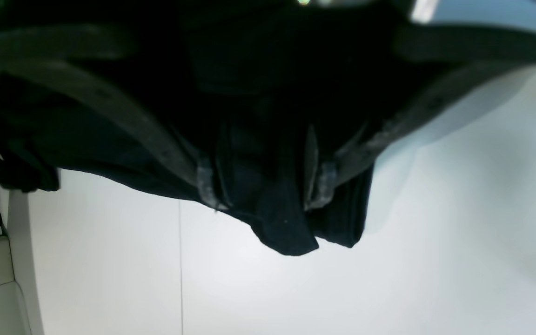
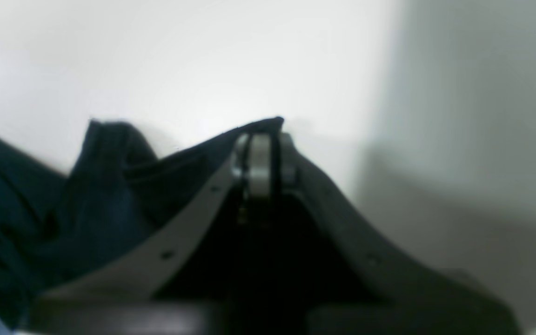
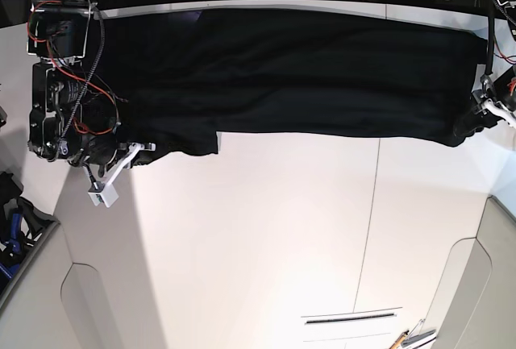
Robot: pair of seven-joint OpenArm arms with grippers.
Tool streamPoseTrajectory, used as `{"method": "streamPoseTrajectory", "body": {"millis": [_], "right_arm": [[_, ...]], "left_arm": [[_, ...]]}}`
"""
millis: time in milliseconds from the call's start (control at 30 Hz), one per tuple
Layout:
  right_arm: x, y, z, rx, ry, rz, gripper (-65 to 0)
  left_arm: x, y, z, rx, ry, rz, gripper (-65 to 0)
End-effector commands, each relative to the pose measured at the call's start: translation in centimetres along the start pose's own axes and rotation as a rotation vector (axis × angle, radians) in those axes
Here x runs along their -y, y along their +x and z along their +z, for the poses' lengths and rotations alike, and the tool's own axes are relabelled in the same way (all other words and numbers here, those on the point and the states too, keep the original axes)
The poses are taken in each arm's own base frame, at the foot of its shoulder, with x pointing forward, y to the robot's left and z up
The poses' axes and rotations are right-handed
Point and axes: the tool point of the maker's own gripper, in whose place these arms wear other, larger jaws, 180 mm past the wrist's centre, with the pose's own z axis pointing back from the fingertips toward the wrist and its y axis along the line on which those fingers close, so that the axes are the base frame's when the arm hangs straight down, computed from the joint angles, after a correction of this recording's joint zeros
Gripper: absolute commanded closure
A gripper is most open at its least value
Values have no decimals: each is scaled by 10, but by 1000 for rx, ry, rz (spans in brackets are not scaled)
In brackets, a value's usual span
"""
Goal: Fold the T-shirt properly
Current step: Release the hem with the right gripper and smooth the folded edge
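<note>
T-shirt (image 3: 306,75): I see it lying as a long black band across the far side of the white table (image 3: 266,236), an arm at each end.
Right gripper (image 2: 261,153): at the base view's left end; my wrist view shows the fingers pressed together on a thin cloth edge, the rest bunched to their left.
Left gripper (image 1: 265,179): at the right end; the fingers are part open over a thick fold, its tip poking out past them over bare table.

Black T-shirt (image 3: 306,75) lying loose on the table.
</note>
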Motion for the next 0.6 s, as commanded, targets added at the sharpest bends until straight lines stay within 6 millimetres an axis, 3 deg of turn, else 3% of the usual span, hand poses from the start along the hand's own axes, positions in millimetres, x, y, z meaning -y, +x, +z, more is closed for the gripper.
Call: {"method": "streamPoseTrajectory", "body": {"millis": [0, 233, 433, 567], "right_arm": [[-4, 16, 10, 38, 5, 38, 0], [-44, -2, 45, 116, -10, 198, 0], [-94, -39, 80, 167, 8, 289, 0], [-114, -63, 94, 164, 26, 300, 0]], "left_arm": [[3, 21, 7, 53, -11, -32, -270], [3, 21, 7, 52, -10, -33, -270], [3, 21, 7, 53, -11, -32, -270], [3, 21, 7, 53, -11, -32, -270]]}}
